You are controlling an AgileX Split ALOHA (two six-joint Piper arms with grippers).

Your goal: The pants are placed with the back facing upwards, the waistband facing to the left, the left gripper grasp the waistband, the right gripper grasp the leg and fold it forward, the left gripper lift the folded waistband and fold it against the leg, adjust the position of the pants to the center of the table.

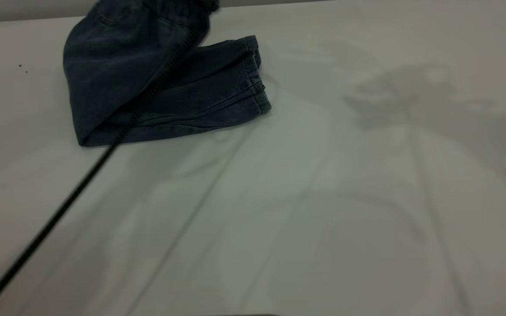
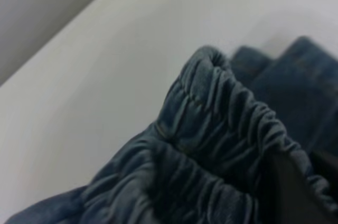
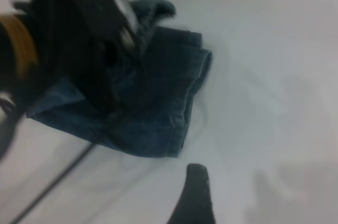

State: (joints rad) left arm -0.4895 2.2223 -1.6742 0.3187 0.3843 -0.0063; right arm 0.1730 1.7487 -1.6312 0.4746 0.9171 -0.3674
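Pale white counter (image 1: 323,197) lying under soft shadows, folded pants (image 1: 156,87) sitting near its far left corner, left pincer (image 3: 113,20) clamping the gathered waistband (image 2: 227,123) aloft, right pincer (image 3: 193,192) hovering apart nearby, closure impossible to tell, black cable (image 1: 51,224) trailing toward the near left edge

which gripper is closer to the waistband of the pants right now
Left. The left gripper is at the lifted waistband of the pants; the right gripper hangs apart over bare table, beyond the leg hems.

All 3 views (1 overhead, 2 wrist-mounted) share the pants (image 1: 156,83).
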